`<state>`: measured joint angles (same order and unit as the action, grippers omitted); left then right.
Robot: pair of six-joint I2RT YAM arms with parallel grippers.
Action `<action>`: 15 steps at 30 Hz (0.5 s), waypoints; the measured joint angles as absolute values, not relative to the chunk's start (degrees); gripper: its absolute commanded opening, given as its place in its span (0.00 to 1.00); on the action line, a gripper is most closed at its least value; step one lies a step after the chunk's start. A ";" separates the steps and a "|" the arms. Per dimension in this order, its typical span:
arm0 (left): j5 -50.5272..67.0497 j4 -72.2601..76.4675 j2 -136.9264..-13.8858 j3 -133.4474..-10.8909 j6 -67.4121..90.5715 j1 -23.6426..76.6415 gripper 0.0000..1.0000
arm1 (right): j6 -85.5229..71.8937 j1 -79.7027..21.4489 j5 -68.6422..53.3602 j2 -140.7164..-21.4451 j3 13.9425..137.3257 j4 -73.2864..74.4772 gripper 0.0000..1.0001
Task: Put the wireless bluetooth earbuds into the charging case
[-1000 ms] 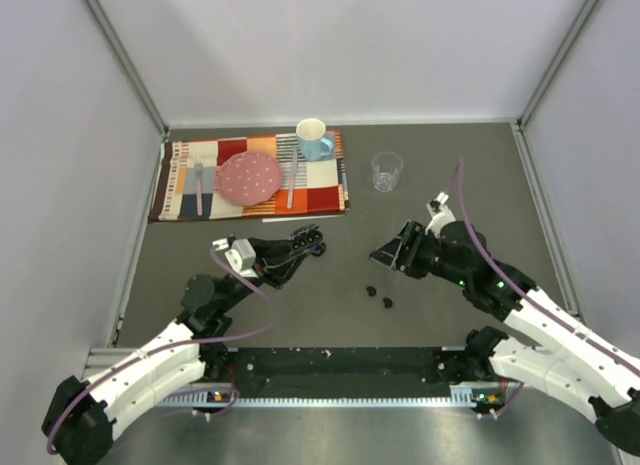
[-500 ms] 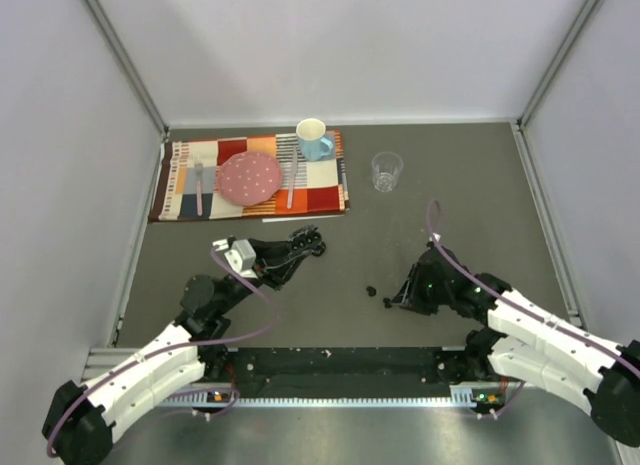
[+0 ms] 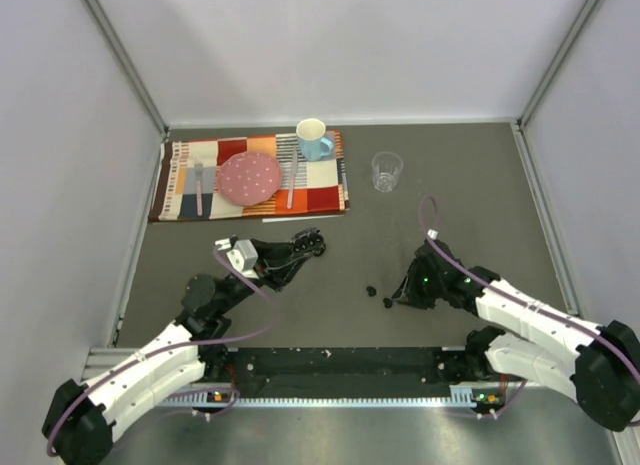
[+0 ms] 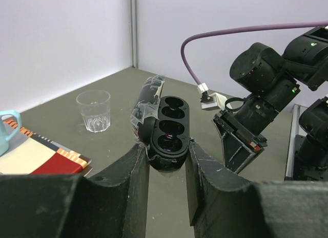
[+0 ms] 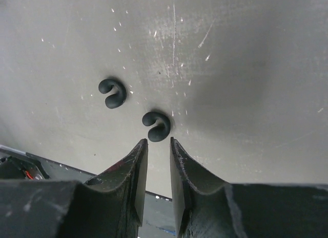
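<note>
My left gripper (image 3: pixel 297 249) is shut on the open black charging case (image 3: pixel 309 240) and holds it above the table, lid tipped back. In the left wrist view the case (image 4: pixel 166 126) sits between my fingers, its dark sockets facing the camera. Two small black earbuds lie on the table, one (image 3: pixel 371 289) left of the other (image 3: pixel 388 303). My right gripper (image 3: pixel 401 297) is low over the table, slightly open and empty. In the right wrist view its tips (image 5: pixel 159 144) sit just short of the nearer earbud (image 5: pixel 157 126); the other earbud (image 5: pixel 113 92) lies further left.
A striped placemat (image 3: pixel 190 200) at the back left carries a pink plate (image 3: pixel 250 177), cutlery and a blue mug (image 3: pixel 314 139). A clear glass (image 3: pixel 386 171) stands behind the right arm. The black rail (image 3: pixel 340 370) runs along the near edge.
My right gripper has dropped from raised near the table's middle, down and toward the near edge, to the earbuds. The left gripper with the case has stayed still.
</note>
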<state>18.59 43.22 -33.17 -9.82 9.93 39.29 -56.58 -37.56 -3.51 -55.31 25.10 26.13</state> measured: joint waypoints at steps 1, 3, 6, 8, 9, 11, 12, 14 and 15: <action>18.59 43.22 -33.17 -9.82 9.93 39.27 0.00 | -56.49 -37.56 -3.73 -55.81 25.10 25.50 0.22; 18.61 43.24 -33.30 -9.82 9.96 39.27 0.00 | -56.25 -37.54 -4.14 -56.64 25.10 24.58 0.22; 18.65 43.22 -33.67 -9.82 10.02 39.27 0.00 | -55.81 -37.41 -4.40 -57.95 25.04 23.49 0.20; 18.70 43.22 -33.82 -9.82 10.15 39.27 0.00 | -55.48 -37.34 -4.40 -58.76 24.99 23.00 0.19; 18.79 43.24 -34.00 -9.82 10.17 39.27 0.00 | -55.42 -37.32 -4.40 -59.09 24.88 22.72 0.19; 18.81 43.16 -34.13 -9.82 10.31 39.27 0.00 | -55.18 -37.32 -4.38 -59.61 24.56 22.37 0.19; 18.81 43.22 -34.17 -9.82 10.35 39.29 0.00 | -55.05 -37.32 -4.36 -59.79 24.29 22.13 0.18; 18.81 43.20 -34.28 -9.82 10.35 39.29 0.00 | -54.94 -37.32 -4.38 -60.20 23.94 22.15 0.18; 18.83 43.18 -34.28 -9.82 10.35 39.27 0.00 | -54.83 -37.32 -4.38 -60.47 23.88 22.06 0.18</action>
